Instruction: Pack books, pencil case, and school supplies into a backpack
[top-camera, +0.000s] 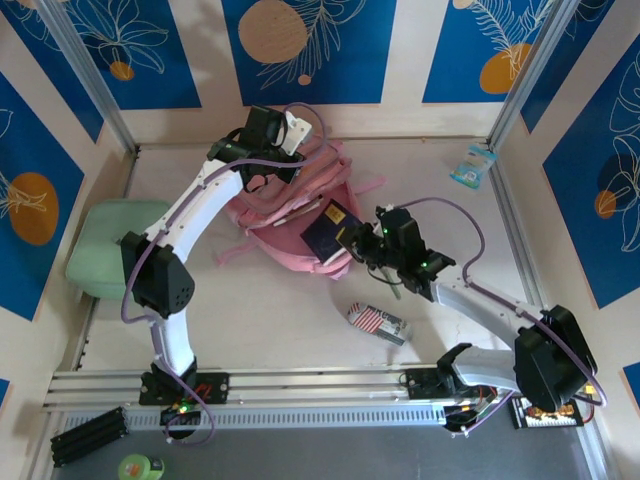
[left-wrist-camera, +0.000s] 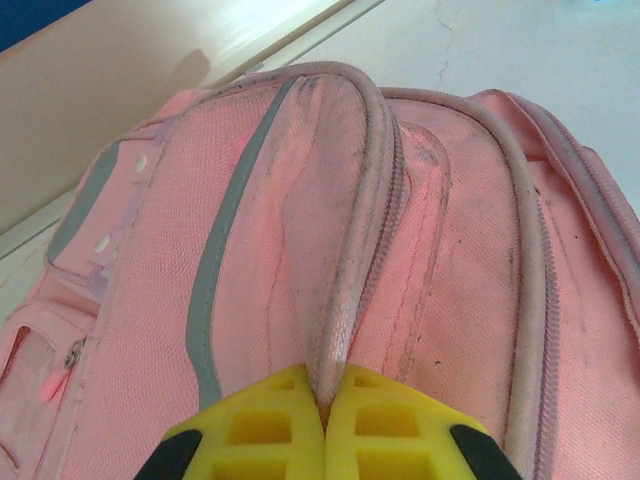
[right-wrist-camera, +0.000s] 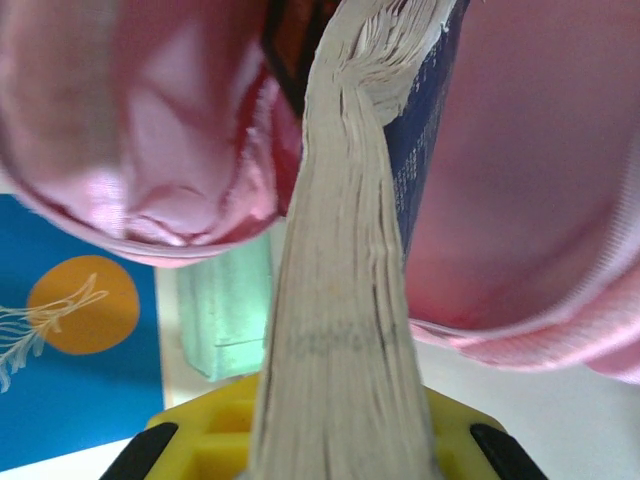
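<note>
Striped red-and-white pencil case (top-camera: 378, 322) lies on the table (top-camera: 300, 310), nearest the arm bases. Beyond it, the right gripper (top-camera: 352, 237) pinches a navy book (right-wrist-camera: 340, 300) by its page edge at the mouth of the pink backpack (left-wrist-camera: 450, 250). Farthest, the left gripper (left-wrist-camera: 322, 425) clamps its zipper flap.

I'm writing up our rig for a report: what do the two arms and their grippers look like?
Both arms have white links and bulky black joint housings: the left arm and the right arm. A thin lilac cable loops loosely along each. The left gripper and right gripper have bright yellow fingers moulded with square recesses and black edges.
</note>
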